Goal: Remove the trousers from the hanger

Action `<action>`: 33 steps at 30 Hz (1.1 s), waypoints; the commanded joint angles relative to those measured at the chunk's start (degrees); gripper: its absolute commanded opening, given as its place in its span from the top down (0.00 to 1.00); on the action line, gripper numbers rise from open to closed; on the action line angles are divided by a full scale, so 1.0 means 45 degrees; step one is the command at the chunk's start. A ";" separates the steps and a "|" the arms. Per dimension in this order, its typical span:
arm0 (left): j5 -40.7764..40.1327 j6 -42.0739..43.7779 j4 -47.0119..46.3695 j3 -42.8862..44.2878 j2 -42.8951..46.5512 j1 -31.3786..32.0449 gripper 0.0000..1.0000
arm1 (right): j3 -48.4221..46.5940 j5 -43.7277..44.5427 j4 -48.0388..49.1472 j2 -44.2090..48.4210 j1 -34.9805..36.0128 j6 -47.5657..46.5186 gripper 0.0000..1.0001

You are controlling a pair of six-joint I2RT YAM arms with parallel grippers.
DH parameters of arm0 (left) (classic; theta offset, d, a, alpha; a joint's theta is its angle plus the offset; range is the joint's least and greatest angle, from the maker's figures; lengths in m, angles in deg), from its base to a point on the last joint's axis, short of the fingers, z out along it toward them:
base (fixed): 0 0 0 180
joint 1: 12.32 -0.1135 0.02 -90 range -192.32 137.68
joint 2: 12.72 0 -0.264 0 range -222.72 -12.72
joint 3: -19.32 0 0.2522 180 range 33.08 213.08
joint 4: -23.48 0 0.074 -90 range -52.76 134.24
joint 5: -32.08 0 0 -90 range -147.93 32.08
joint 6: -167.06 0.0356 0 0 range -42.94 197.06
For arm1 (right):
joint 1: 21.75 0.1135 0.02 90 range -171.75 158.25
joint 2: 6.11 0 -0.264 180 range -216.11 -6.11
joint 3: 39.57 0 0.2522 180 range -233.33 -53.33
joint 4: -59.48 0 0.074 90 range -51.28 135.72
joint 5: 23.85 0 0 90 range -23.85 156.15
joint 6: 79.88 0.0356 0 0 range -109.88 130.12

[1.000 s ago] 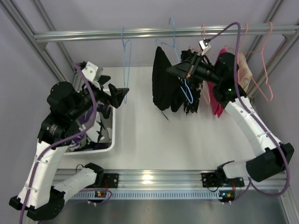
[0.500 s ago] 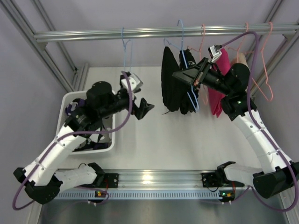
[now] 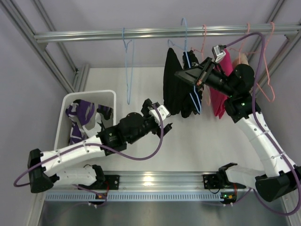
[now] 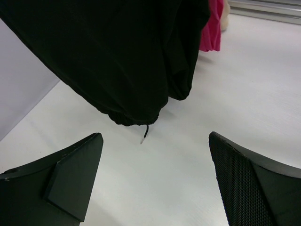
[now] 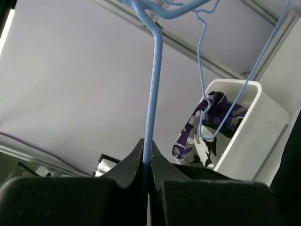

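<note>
Black trousers (image 3: 173,89) hang on a blue hanger (image 3: 192,89) from the rail. My right gripper (image 3: 184,74) is shut on that hanger's thin bar (image 5: 154,84), which runs up between the closed fingertips (image 5: 147,150). My left gripper (image 3: 165,120) is open, well above the table just in front of the black trousers (image 4: 117,56); their hem and dangling drawstring (image 4: 146,134) hang above and beyond its wide-apart fingers (image 4: 155,141), apart from them. Camouflage trousers (image 3: 80,117) lie in the white bin (image 3: 89,93), also seen from the right wrist (image 5: 202,136).
An empty blue hanger (image 3: 128,70) hangs from the metal rail (image 3: 141,34) left of the trousers. A bright pink garment (image 3: 220,96) and a beige one (image 3: 243,60) hang to the right among pink hangers (image 3: 265,70). Frame posts stand at both sides.
My left arm has swung from the bin rightward across the table to below the black trousers, still open. The right gripper has lifted the hanger slightly up and right.
</note>
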 commanded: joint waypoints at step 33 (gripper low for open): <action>-0.0775 0.3462 -0.8084 0.1382 -0.4285 -0.0521 0.02 | -0.1217 -0.0305 0.1955 0.2205 0.0233 0.0423 1.00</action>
